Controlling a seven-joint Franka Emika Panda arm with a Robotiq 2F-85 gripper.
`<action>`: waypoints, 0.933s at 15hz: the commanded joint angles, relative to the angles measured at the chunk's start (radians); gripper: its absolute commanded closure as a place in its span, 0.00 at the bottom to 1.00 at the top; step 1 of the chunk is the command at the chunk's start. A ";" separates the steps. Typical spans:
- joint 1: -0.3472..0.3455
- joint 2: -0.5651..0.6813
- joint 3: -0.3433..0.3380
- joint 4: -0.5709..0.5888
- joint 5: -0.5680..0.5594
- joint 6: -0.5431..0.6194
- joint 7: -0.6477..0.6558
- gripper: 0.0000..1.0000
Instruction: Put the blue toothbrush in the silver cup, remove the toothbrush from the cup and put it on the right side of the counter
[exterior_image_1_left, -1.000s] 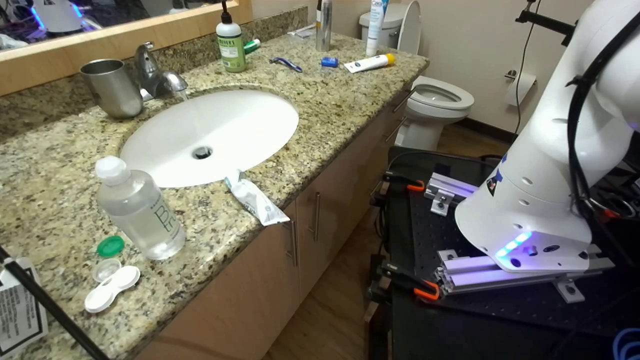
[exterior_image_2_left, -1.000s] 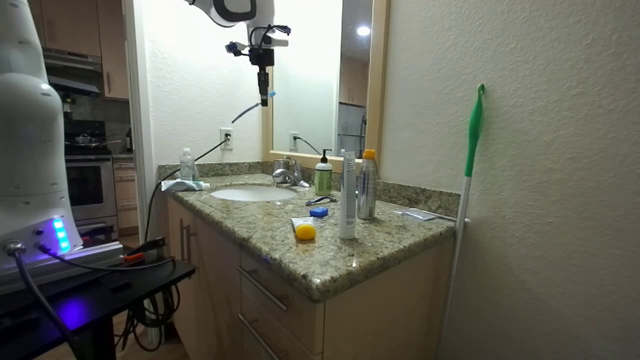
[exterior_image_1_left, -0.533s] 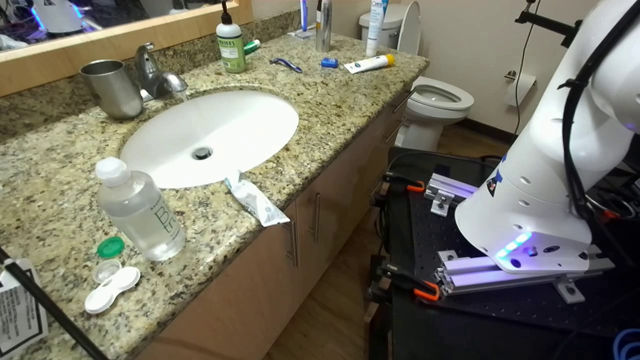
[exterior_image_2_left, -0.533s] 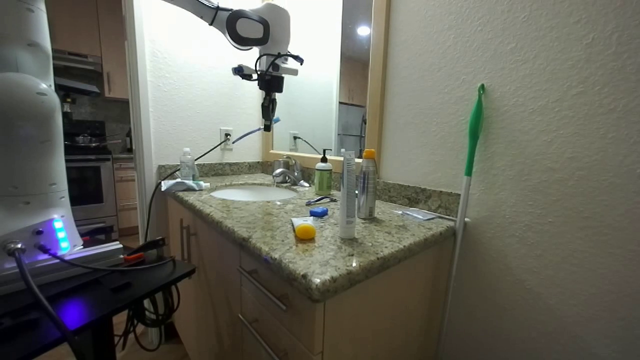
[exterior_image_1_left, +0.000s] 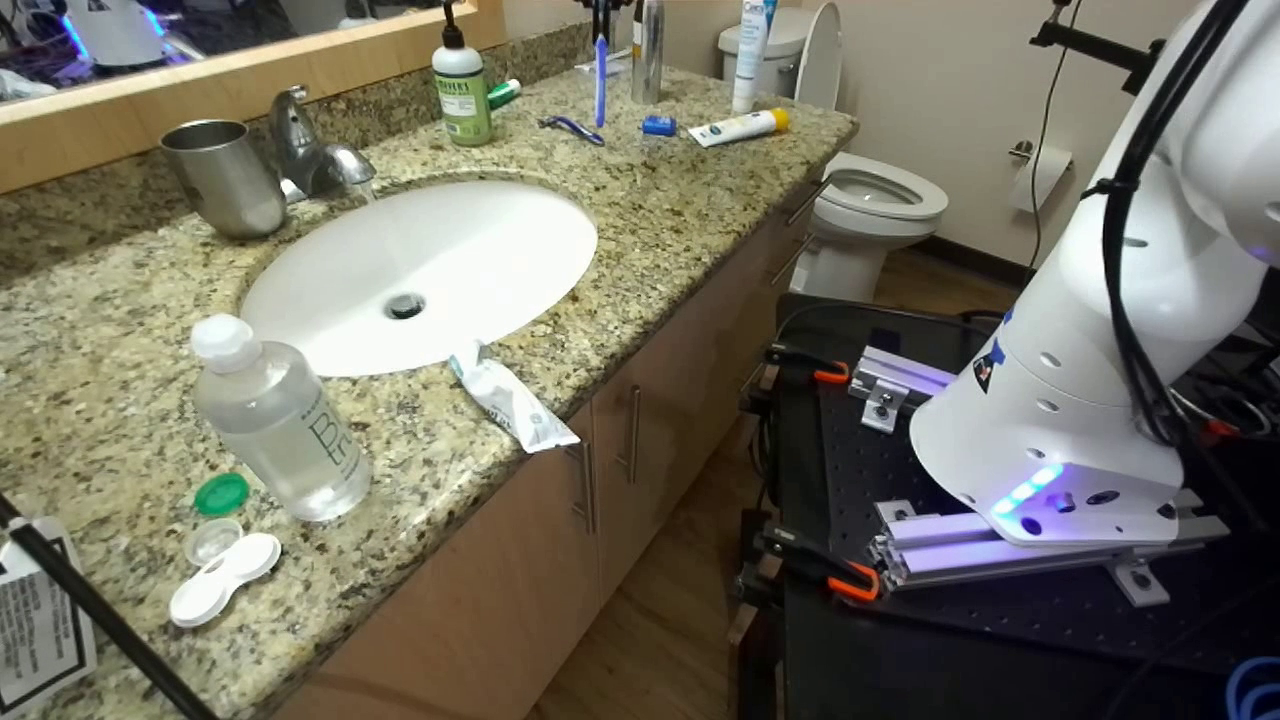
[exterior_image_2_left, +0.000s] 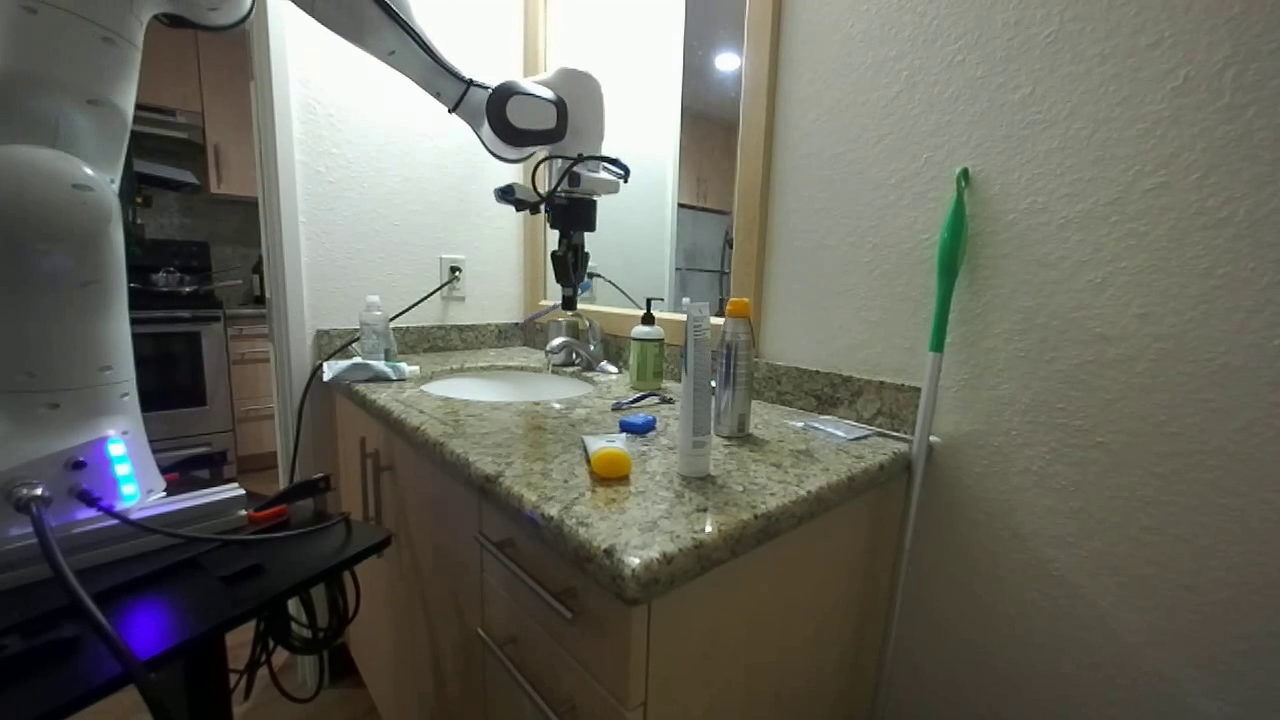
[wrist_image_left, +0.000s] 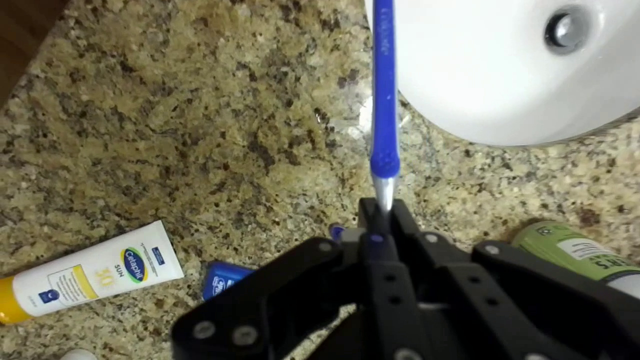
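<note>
Now well below its height of a second ago, the gripper (wrist_image_left: 383, 212) clasps the blue toothbrush (wrist_image_left: 384, 100) by the neck, the handle tilting downward in midair. Below, as the wrist view shows, lie a sunscreen tube (wrist_image_left: 95, 272) and a small blue box (wrist_image_left: 225, 278), with a green soap bottle (wrist_image_left: 565, 250) standing to one side. In an exterior view, gripper and brush have dropped into sight in line with a razor (exterior_image_1_left: 572, 129) on the table (exterior_image_1_left: 690, 200), well apart from the silver cup (exterior_image_1_left: 228, 180), which stands beyond the faucet (exterior_image_1_left: 310, 155) at the rear of the sink (exterior_image_1_left: 520, 240). The descent brings the brush closer to what looks like the table's right end, but whether it is bound for the cup or for its final spot cannot be told. A cup drop would likely call for carrying it past the faucet and tipping it upright; laying it down would seem to need only further lowering and a release.
</note>
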 joint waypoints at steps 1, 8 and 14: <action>-0.009 0.109 -0.001 0.077 -0.011 -0.011 0.035 0.98; -0.018 0.261 -0.016 0.220 -0.045 -0.161 0.098 0.98; -0.030 0.358 -0.007 0.341 -0.064 -0.318 0.094 0.98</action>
